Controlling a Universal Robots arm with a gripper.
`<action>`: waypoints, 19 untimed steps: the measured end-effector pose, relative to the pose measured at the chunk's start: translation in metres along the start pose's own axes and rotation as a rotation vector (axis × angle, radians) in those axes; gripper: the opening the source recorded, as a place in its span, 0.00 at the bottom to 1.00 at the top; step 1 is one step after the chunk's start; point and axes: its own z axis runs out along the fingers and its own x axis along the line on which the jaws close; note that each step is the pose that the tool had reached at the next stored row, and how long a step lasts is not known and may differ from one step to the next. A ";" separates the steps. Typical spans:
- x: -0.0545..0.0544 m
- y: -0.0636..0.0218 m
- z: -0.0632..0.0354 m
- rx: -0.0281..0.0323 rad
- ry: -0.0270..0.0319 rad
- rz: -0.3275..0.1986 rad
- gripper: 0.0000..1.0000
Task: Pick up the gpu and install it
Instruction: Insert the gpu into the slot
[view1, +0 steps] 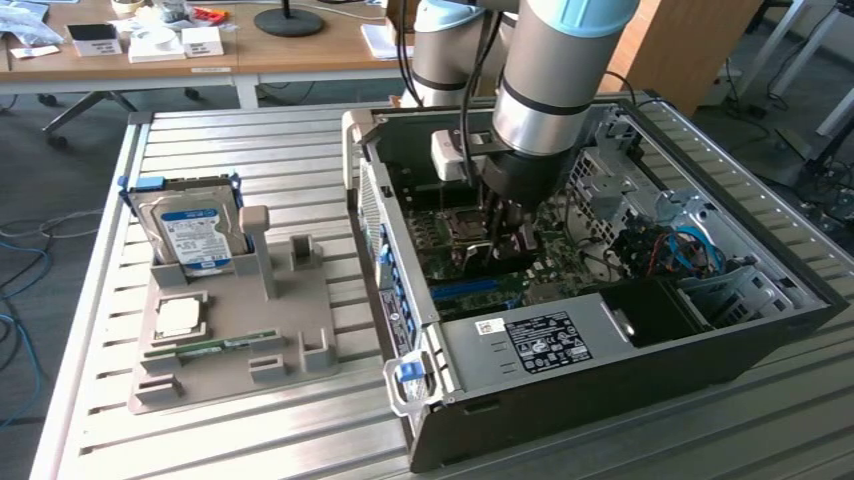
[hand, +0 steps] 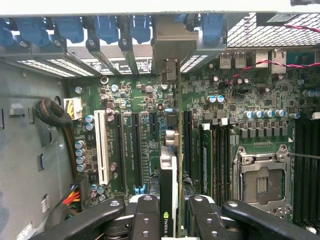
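Claw (view1: 513, 228) and arm reach down into the open computer case (view1: 747, 330) at the centre right of the exterior view. In the wrist view the claw (hand: 172, 212) is closed on the gpu (hand: 170, 170). Its black fingers (hand: 146, 215) press on both faces of the card, which is seen edge-on, standing upright over the motherboard (hand: 145, 125). The card lies among the long black slots, between the white slot (hand: 103, 147) and the memory sockets beside the processor socket (hand: 260, 175). Its far end reaches the bracket openings in the case's rear wall. Whether its lower edge is seated in a slot, I cannot tell. On the slatted desk (view1: 200, 140), at the exterior view's left, a grey holder (view1: 287, 315) carries a blue-labelled hard drive (view1: 194, 232), a processor chip (view1: 180, 318) and a memory stick (view1: 214, 347).
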 end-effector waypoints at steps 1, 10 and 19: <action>0.000 0.0000 0.0000 0.0000 0.0000 0.000 0.27; 0.000 -0.0010 0.0002 -0.0096 0.0015 0.001 0.27; 0.000 -0.0012 0.0025 -0.0102 0.0019 0.001 0.27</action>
